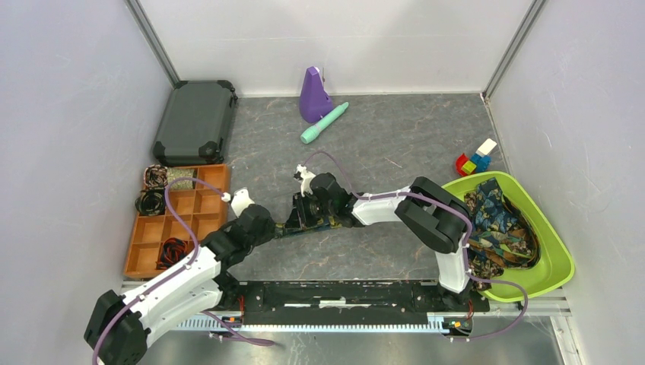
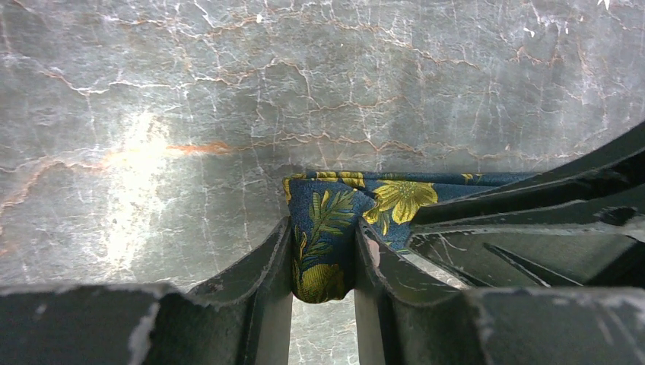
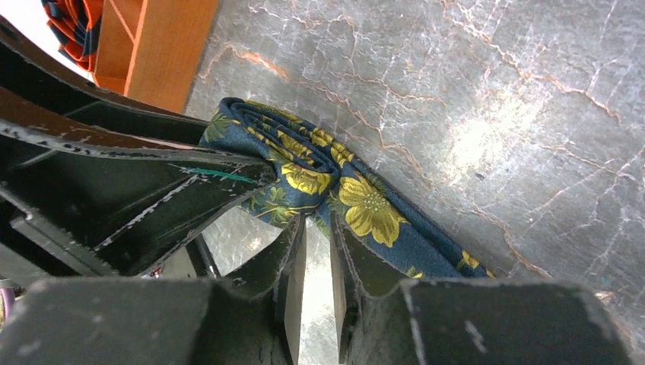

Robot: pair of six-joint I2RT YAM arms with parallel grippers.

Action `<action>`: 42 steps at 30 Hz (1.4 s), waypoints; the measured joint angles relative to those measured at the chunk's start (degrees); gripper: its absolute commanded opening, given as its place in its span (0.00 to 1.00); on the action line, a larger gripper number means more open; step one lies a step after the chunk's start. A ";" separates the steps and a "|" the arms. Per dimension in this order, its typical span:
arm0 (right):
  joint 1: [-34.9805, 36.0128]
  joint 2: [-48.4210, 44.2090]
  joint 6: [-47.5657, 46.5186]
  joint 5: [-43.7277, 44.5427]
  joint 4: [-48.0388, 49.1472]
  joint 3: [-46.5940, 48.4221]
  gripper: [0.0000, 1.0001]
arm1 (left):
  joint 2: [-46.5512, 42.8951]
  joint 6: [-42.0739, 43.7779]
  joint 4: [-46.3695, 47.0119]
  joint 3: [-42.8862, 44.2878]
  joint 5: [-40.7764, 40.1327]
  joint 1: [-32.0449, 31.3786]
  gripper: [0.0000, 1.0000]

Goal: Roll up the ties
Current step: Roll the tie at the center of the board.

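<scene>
With my left gripper (image 2: pixel 323 262) clamped on one end of the navy floral tie (image 3: pixel 365 209), which lies mid-worktop (image 1: pixel 380 144) towards the near edge, and my right gripper (image 3: pixel 318 228) nearly shut at its started coil (pinching or not, I cannot tell), I should wind tightly, edges aligned.

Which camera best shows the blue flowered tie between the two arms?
The right wrist view: the tie fills its middle, with the rolled-up end and flat strip clear. The left wrist view shows only an end pinched in the left tool. The top view hides most of it behind the arms.
</scene>
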 measured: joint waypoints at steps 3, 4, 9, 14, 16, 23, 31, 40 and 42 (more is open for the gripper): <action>0.00 -0.61 0.02 0.26 0.04 0.00 0.24 | 0.22 0.24 -1.49 0.66 -1.03 -0.09 0.09; 0.00 -0.63 0.02 0.33 0.07 0.02 0.24 | 0.26 0.33 -1.95 0.81 -1.27 -0.13 0.09; 0.04 -0.61 0.57 0.33 0.26 0.02 0.23 | 0.26 0.61 -3.85 1.49 -2.51 -0.24 0.09; 0.37 0.68 1.95 -0.35 1.46 0.83 0.22 | 0.28 0.63 -4.87 2.05 -3.06 -0.26 0.09; 0.66 1.99 2.69 -0.76 2.08 2.01 0.22 | 0.33 0.66 -5.09 2.14 -3.45 -0.26 0.09; 1.84 6.29 4.59 -1.92 2.86 5.68 0.22 | 1.40 0.72 -5.53 2.69 -4.02 -0.63 0.09; 1.97 7.50 5.42 -2.73 3.98 6.38 0.23 | 3.02 1.38 -7.65 4.20 -6.10 -1.66 0.08; 1.14 6.03 3.56 -3.13 2.16 5.68 0.24 | 9.20 1.27 -11.04 8.28 -12.13 -7.56 0.08; 0.63 4.52 2.97 -3.10 1.77 4.57 0.24 | 10.78 1.22 -11.87 9.42 -13.73 -8.87 0.08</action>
